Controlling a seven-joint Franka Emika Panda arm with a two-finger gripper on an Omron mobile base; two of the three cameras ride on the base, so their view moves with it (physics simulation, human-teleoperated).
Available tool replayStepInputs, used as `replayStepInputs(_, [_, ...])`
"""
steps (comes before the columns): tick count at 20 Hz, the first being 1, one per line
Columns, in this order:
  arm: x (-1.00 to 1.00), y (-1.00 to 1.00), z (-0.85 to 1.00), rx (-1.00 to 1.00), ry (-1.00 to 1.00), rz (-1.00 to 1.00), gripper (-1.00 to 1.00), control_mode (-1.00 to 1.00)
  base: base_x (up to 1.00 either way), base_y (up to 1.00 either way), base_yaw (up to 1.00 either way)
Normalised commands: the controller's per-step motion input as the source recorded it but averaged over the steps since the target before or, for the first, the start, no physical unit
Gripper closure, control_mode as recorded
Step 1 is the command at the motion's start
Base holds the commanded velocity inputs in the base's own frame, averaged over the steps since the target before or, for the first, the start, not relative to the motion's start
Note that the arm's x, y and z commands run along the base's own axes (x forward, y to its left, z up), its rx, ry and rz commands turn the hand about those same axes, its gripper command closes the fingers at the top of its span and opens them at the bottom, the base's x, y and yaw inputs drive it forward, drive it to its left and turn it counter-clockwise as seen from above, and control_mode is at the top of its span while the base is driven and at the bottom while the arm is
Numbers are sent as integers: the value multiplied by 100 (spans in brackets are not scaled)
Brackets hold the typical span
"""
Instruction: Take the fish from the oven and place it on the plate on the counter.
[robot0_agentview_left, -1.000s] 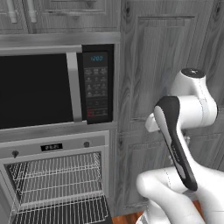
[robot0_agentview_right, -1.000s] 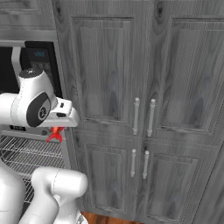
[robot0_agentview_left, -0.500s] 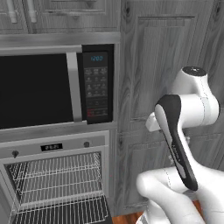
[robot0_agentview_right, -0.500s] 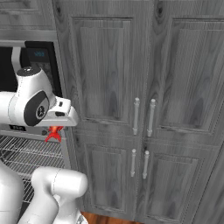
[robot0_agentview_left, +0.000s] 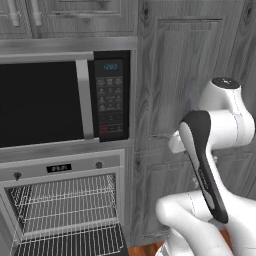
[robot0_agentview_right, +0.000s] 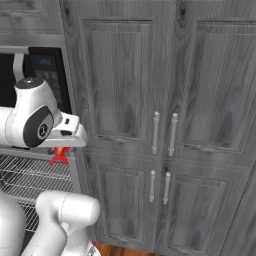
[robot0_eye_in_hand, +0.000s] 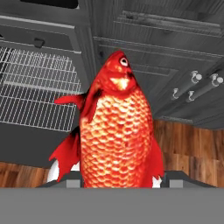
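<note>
Beside oven (robot0_agentview_left: 65, 205), fish (robot0_eye_in_hand: 116, 140) within pincer (robot0_eye_in_hand: 118, 179).

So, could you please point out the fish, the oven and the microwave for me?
fish (robot0_eye_in_hand: 116, 131), hand view, on its scaled body.
oven (robot0_agentview_left: 60, 168), left base view, on the steel control strip by the display.
microwave (robot0_agentview_left: 40, 105), left base view, on its dark door glass.

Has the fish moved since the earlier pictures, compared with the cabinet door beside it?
Yes. In the right base view the fish hangs under the gripper a little further from the cabinet door.
</note>
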Motion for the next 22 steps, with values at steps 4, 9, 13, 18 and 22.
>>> replayStepInputs(4, [-42, -23, 0, 0, -1, 0, 100, -100, 0, 0, 0])
replayStepInputs(9, [-49, -31, 0, 3, -7, 0, 100, 100, -32, -28, -2])
replayStepInputs(13, [0, 0, 0, 0, 0, 0, 100, 100, -24, -74, -22])
replayStepInputs(18, [0, 0, 0, 0, 0, 0, 100, 100, -1, -77, -38])
replayStepInputs(22, [0, 0, 0, 0, 0, 0, 100, 100, 2, -72, -42])
